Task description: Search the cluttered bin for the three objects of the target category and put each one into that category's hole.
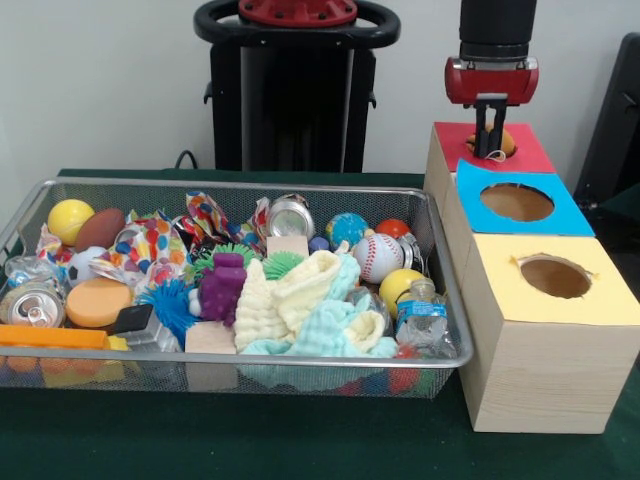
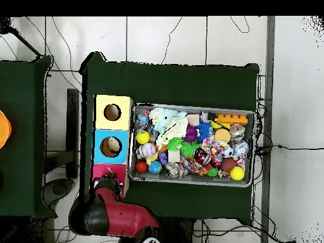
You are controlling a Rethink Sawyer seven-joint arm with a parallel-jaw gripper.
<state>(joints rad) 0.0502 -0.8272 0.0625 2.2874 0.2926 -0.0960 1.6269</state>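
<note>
Gripper (image 1: 490, 128) hangs directly over the red box's hole (image 1: 492, 143), fingers narrow around an orange object (image 1: 503, 143), seemingly mid-deposit. Remaining targets presumably lie in the bin (image 1: 445, 290) beside the red box.

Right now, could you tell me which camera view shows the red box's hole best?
The front view: the red box sits farthest back, with the gripper hanging over its hole and something orange just visible in it. In the overhead view the arm covers most of that box, hiding the hole.
</note>
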